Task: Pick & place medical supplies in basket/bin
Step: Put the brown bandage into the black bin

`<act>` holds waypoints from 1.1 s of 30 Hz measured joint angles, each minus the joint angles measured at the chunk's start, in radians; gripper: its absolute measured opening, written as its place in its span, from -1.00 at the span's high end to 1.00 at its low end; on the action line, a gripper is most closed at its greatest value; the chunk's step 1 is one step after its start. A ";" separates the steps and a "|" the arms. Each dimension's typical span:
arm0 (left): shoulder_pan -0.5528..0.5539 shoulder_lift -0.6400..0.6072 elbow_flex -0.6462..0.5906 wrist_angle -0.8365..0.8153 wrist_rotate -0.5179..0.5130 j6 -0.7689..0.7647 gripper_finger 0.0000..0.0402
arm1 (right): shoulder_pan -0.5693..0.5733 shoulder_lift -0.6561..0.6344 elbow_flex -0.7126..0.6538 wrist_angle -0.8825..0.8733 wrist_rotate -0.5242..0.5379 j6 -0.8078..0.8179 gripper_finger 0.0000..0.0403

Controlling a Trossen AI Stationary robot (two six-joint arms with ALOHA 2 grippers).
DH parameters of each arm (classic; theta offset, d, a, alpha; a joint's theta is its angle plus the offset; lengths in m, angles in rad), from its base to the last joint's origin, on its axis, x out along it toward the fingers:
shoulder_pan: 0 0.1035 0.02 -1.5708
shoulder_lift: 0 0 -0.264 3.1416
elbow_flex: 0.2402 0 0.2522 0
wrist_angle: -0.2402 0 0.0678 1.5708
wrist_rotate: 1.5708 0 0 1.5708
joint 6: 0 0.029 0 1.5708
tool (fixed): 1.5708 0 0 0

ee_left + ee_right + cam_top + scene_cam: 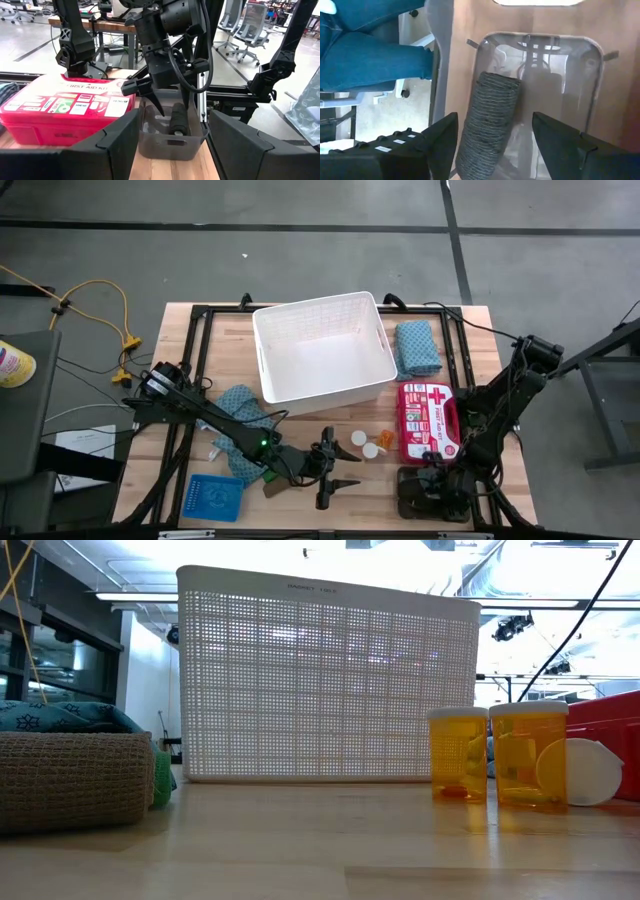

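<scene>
The white lattice basket (320, 350) stands at the table's far middle and looks empty. One teal cloth (417, 347) lies to its right, and another (240, 405) lies under my left arm. Two orange pill bottles (458, 755) (530, 755) stand upright beside a white cap (592, 772). A dark ribbed roll (490, 120) lies in the grey see-through tray (580, 65) at the near right. My right gripper (495, 117) hangs open just above that tray, a finger on each side of the roll. My left gripper (345, 470) is open and empty at the near middle, pointing toward the tray.
A red first-aid case (428, 420) lies between the pill bottles and my right arm. A blue mesh tray (213, 497) sits at the near left. A tan woven roll (70, 780) and a green piece (162, 780) lie near the left cloth. A person's jeans-clad leg (370, 55) shows beyond the table's edge.
</scene>
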 joint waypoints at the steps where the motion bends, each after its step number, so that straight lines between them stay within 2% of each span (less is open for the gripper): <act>1: 0.000 0.000 0.000 0.000 0.000 0.000 -0.16 | 0.000 0.000 0.000 0.005 0.000 -0.010 -0.21; 7: 0.000 0.000 0.000 0.000 0.000 0.000 -0.16 | -0.012 -0.020 0.000 0.030 -0.002 -0.116 -0.21; 16: 0.000 0.000 0.000 -0.001 0.000 0.000 -0.16 | -0.098 -0.205 0.000 0.034 0.011 -0.227 -0.21; 23: 0.000 0.000 0.000 -0.001 0.000 -0.004 -0.16 | -0.139 -0.339 0.000 0.045 0.187 -0.432 -0.21; 28: 0.000 0.000 0.000 -0.001 0.000 -0.012 -0.16 | -0.163 -0.365 0.000 0.096 0.314 -0.570 -0.21; 33: 0.000 0.000 0.000 -0.001 0.000 -0.013 -0.16 | -0.191 -0.349 0.000 0.125 0.344 -0.654 -0.21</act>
